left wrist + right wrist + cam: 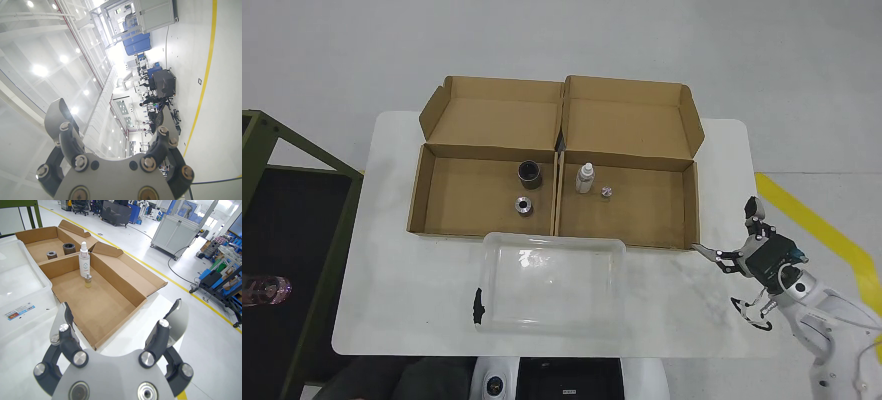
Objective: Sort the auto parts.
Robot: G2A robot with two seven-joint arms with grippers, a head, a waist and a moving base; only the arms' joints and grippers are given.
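Two open cardboard boxes stand side by side at the back of the white table (pixel 392 290). The left box (pixel 447 210) holds a dark metal sleeve (pixel 530 174) (pixel 68 248) and a shorter metal ring (pixel 523 205) (pixel 51 255). In the right box (pixel 652 215) (pixel 105 306) a white spray bottle (pixel 585 179) (pixel 84 260) stands upright beside a small metal fitting (pixel 607 190) (pixel 88 281). My right gripper (pixel 731 230) (pixel 121 306) hangs open and empty over the table's right end, just outside the right box. My left gripper (pixel 111 109) is open, empty, and faces the ceiling and hall.
A clear plastic bin (pixel 492 300) (pixel 22 279) sits in front of the boxes with nothing in it. A small black item (pixel 478 305) lies at its front left corner. A green metal frame (pixel 282 170) stands left of the table. The table's right edge is close to my right arm.
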